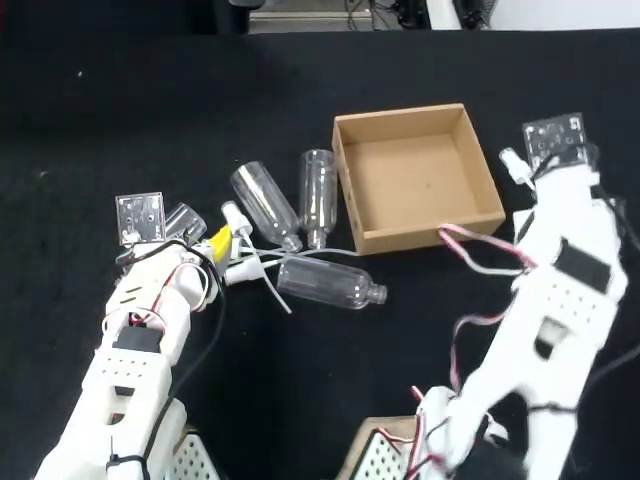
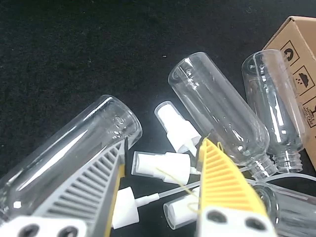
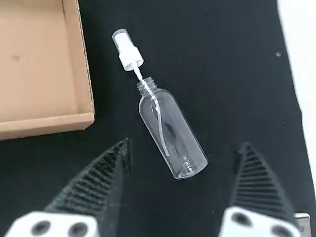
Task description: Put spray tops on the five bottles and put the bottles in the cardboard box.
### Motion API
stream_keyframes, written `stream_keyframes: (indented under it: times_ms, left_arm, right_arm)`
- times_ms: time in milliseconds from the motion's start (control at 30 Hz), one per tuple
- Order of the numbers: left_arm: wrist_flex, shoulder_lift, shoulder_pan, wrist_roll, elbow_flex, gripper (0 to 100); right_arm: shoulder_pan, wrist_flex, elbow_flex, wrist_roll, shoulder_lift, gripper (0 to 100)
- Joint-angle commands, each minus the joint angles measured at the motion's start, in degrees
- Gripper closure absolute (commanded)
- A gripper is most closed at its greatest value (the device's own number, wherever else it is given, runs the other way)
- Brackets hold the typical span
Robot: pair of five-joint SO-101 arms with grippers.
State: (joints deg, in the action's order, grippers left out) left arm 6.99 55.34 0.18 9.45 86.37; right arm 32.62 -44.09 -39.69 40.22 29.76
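My left gripper is open, its grey and yellow fingers straddling a cluster of white spray tops. A clear bottle lies against the grey finger. Two more uncapped bottles lie beyond, by the cardboard box. In the high view another bottle lies in front of the box. My right gripper hangs open above a bottle. That bottle's spray top has its tube in the neck, and the cap sits clear of the neck.
The box has nothing in it. It sits between the two arms, with the right arm beside its right wall. Thin dip tubes trail from the spray tops across the black tabletop. Perforated white plates sit at the near edge.
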Motion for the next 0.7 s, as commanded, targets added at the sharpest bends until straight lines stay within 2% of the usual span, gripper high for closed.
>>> stream_keyframes:
  times_ms: [0, 200, 367, 500, 667]
  left_arm:
    - [-1.1, 0.8, 0.5, 0.2, -0.7, 77]
    - [-1.1, 0.8, 0.5, 0.2, -0.7, 77]
    - [-1.1, 0.5, 0.6, 0.2, -0.7, 77]
    - [-1.0, 0.5, 0.5, 0.2, -0.7, 77]
    - [-0.9, 0.4, 0.5, 0.2, -0.6, 77]
  right_arm:
    - [-0.8, -0.2, 9.1, 5.0, -10.5, 70.6]
    - [1.4, -0.9, 23.9, 9.7, -28.1, 72.7]
    - [2.9, -7.7, 35.2, 15.2, -38.7, 72.6]
    - [2.3, -12.9, 42.9, 16.0, -46.2, 72.5]
    - [0.0, -20.9, 54.0, 15.9, -54.0, 65.2]
